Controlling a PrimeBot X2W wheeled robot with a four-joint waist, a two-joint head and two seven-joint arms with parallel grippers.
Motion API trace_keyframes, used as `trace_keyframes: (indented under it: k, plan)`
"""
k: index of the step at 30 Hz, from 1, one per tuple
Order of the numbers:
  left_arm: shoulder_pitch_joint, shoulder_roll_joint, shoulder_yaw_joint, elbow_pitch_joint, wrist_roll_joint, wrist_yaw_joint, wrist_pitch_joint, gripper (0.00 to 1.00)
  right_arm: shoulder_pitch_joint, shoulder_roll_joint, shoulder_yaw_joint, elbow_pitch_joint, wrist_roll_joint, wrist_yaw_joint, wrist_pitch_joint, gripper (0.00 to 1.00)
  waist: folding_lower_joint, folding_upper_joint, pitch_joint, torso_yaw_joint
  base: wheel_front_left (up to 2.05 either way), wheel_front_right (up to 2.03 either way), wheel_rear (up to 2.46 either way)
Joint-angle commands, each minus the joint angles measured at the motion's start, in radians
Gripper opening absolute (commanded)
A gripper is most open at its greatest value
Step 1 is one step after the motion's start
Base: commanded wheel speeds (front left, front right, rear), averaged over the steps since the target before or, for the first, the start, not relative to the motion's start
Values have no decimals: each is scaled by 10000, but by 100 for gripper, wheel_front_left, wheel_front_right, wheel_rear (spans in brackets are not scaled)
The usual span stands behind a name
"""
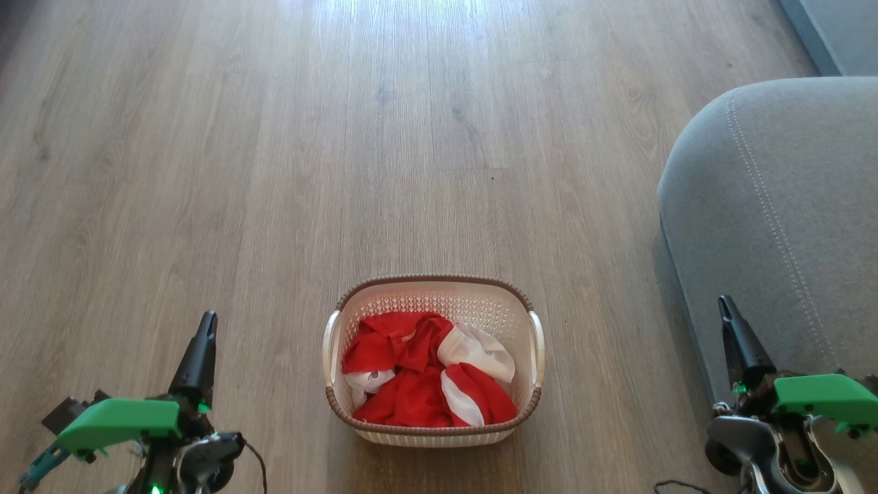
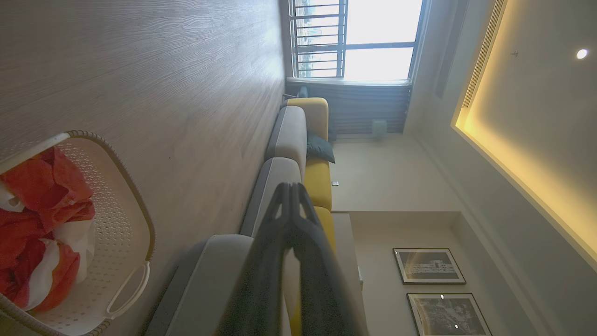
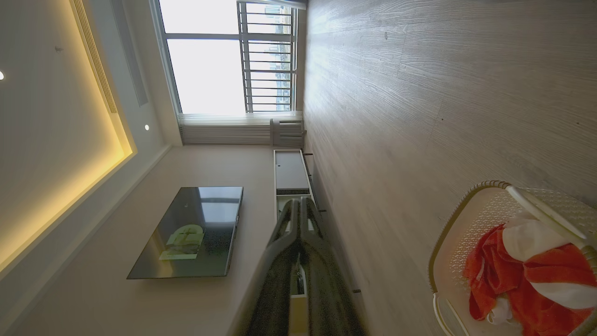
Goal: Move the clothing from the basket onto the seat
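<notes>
Head view, nearest first: the left gripper (image 1: 206, 326) sat at lower left and the right gripper (image 1: 727, 312) at lower right. Each had its two fingers pressed together and held nothing; both wrist views confirmed the tips were closed.

Between them and slightly further out, the basket (image 1: 432, 280) stood on the floor (image 1: 343, 137) at lower centre. The clothing (image 1: 418, 374) was heaped inside, spread from handle to handle and crowding the near wall. It lay right of the left fingers and left of the right fingers. We judged the left gripper somewhat nearer.

The seat (image 1: 775, 206) rose at the right edge, just beside the right gripper, with no clothing on it yet.

The wrist views added the basket's perforated inner wall seen side-on and, farthest off, a window (image 3: 210, 60).
</notes>
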Motion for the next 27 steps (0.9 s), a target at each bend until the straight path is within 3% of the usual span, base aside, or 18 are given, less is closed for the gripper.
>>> trace_keyframes:
  k: [1,27]
  plan:
    - [-475,77,336,-339,-71,-94,73,0,-525,-137,181,-378,63,0,54,0,0,0,0,0,0,0,0]
    - [-475,77,336,-339,-71,-94,73,0,-525,-137,181,-378,63,0,54,0,0,0,0,0,0,0,0]
